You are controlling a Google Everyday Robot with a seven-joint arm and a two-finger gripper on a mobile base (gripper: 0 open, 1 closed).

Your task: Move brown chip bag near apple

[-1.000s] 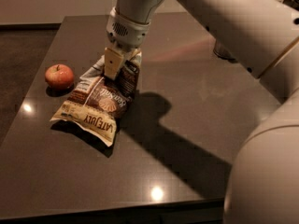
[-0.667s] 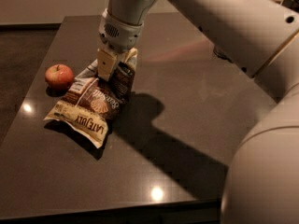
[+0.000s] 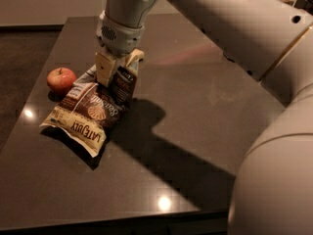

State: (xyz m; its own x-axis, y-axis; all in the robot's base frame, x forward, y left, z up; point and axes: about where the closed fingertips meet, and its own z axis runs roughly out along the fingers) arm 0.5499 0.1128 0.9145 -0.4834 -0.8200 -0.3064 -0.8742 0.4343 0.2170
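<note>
Drift to the left is the change over the last second: the gripper has carried the top of the brown chip bag a little further left across the dark table, and the bag's near end, with its cream strip of lettering, has slid left with it. The apple sits where it was, towards the far left of the tabletop. The gripper hangs just above the bag's far end, its two fingers pinched together on the crumpled top edge, while the rest of the bag trails on the surface towards the near left. The bag's far-left corner now lies just beside the apple; whether the two touch cannot be told. Judged from this, the task looks almost finished, since the bag is already close to the fruit. What seems left is to let go and lift away without nudging the apple, which would roll easily.
</note>
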